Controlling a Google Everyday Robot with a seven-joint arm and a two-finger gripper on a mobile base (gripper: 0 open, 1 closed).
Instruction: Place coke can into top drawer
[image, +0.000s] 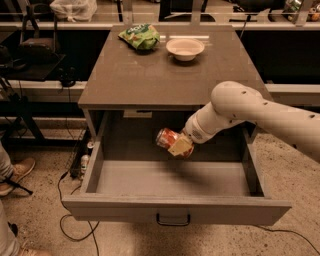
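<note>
The coke can is orange-red with a silver end, and lies on its side in the air. My gripper is opening around it, coming in from the right on the white arm. The can hangs over the open top drawer, near the back middle of its cavity, above the grey floor. The drawer is pulled fully out, with its small dark handle at the middle of the front panel. Part of the can is hidden behind my tan finger pad.
A green snack bag and a white round bowl sit at the back of the cabinet top. Cables and a can lie on the floor at the left. A person's shoe is at the far left.
</note>
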